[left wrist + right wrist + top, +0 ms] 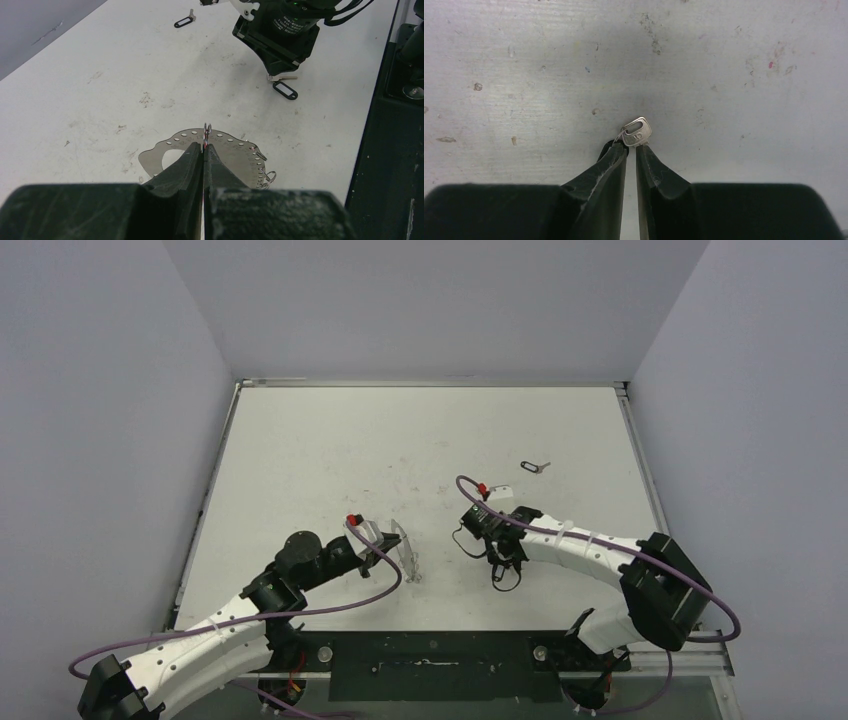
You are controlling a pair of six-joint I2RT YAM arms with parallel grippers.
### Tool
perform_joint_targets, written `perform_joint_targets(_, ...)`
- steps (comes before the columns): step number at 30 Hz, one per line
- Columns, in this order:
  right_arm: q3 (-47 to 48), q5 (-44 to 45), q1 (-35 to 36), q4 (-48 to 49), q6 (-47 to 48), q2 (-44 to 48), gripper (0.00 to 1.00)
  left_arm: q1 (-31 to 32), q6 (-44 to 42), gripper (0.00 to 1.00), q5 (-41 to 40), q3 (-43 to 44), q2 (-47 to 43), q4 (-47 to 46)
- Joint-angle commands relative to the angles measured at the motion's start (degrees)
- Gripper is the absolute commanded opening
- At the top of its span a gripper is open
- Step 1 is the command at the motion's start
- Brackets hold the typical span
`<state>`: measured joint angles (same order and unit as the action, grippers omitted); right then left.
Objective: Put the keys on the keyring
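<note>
– Right gripper (pixel 631 146)?
– Partly open just above the key (pixel 638 131), silver head poking past the tips, long axis in line with the fingers, black tag (pixel 285 90) lying on the table (pixel 330 440).
– Left gripper (pixel 204 146)?
– Clenched on the keyring (pixel 227 150), held up on edge.
– Between the two?
– Keyring to the left of the key, near, not touching. Right arm nearer; likely a short carry leftward.

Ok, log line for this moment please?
left gripper: shut on keyring | right gripper: fingertips just above key | second key: loose, beyond right gripper
</note>
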<state>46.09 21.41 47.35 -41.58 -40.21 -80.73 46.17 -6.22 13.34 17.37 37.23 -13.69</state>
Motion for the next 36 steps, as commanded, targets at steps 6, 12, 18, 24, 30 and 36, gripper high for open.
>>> perform_joint_targets(6, 3.5, -0.9, 0.2, 2.9, -0.7, -3.6, 0.25, 0.2, 0.5, 0.0, -0.2, -0.2, -1.1, 0.0)
perform_joint_targets(12, 3.2, -1.3, 0.2, 3.6, -0.8, -4.8, 0.26, 0.1, 0.5, 0.0, -0.2, -0.3, -1.3, 0.1)
perform_joint_targets(18, 2.3, -1.1, 0.2, 3.7, -1.1, -5.5, 0.21, 0.1, 0.4, 0.0, -0.2, -0.3, -1.3, 0.2)
perform_joint_targets(24, 1.9, -0.8, 0.2, 3.0, -1.7, -5.3, 0.18, 0.2, 0.4, 0.0, -0.2, -0.1, -1.3, 0.2)
perform_joint_targets(30, 1.6, -0.5, 0.2, 2.1, -2.0, -5.3, 0.2, 0.2, 0.3, 0.0, -0.1, -0.1, -1.1, 0.1)
perform_joint_targets(36, 1.0, -0.2, 0.2, 1.7, -2.1, -5.5, 0.24, 0.2, 0.1, 0.0, -0.1, -0.1, -1.1, 0.1)
